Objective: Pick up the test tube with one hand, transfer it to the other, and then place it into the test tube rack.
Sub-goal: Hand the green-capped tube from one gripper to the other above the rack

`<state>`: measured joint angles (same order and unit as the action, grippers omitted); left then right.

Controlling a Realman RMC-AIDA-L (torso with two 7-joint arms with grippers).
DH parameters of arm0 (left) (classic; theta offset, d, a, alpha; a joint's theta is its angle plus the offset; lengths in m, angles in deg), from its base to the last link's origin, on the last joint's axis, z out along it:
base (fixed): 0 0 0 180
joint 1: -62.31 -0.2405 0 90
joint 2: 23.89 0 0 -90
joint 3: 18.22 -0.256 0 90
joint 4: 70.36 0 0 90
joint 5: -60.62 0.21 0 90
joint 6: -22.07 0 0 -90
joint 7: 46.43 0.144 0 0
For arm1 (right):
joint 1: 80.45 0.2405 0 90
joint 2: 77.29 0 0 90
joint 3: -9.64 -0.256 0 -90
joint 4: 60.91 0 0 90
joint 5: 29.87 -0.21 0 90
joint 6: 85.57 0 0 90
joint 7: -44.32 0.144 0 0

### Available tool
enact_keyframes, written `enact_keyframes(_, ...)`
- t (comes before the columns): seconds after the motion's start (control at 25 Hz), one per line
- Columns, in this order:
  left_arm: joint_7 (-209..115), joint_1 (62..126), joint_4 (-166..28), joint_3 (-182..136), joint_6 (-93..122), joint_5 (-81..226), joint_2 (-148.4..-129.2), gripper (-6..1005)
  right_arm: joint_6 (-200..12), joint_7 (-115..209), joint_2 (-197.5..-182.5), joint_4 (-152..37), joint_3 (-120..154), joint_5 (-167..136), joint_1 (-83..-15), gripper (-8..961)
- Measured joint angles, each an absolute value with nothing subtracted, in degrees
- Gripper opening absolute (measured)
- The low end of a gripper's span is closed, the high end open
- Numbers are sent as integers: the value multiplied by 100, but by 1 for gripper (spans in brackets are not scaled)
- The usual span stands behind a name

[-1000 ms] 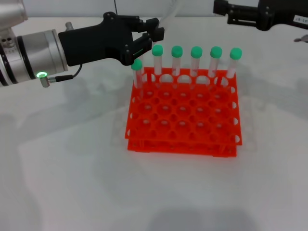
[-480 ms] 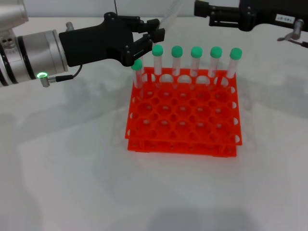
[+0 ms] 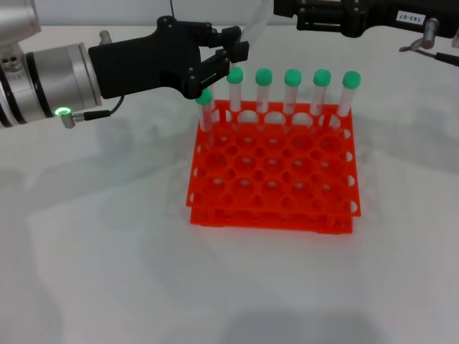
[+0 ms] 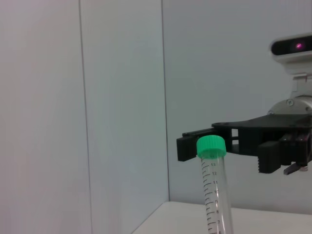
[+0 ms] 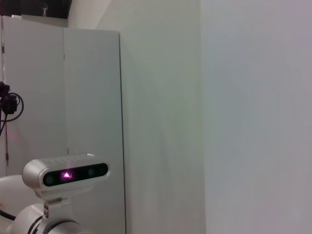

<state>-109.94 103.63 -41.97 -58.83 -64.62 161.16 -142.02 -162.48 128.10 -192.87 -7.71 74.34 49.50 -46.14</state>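
Observation:
My left gripper [image 3: 233, 50], black and unlabelled with a green wrist light, is shut on the test tube [image 3: 252, 29] and holds it above the far left corner of the orange-red rack [image 3: 215, 215]. The tube slants up and away, and its green cap [image 4: 211, 146] shows in the left wrist view, right in front of my right gripper [image 4: 222, 155]. My right gripper [image 3: 281, 10], black with a white label, reaches in from the far right with its fingers apart beside the cap. In the head view the cap is hidden.
Several other green-capped tubes [image 3: 292, 93] stand along the rack's far row, and one [image 3: 205, 107] stands at its far left corner just below my left gripper. The right wrist view shows only a wall and my left arm's wrist camera [image 5: 66, 174].
My right gripper has moved left along the far side toward the held tube's cap. My left gripper and the tube have stayed in place.

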Motion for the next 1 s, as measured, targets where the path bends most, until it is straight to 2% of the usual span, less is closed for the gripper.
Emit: enact_keyframes(1.0,-10971,10365,-4197,-5882,-6501,16123,-14201,263,-16257,12834,-19286,-815,7426,4932,-4566,724)
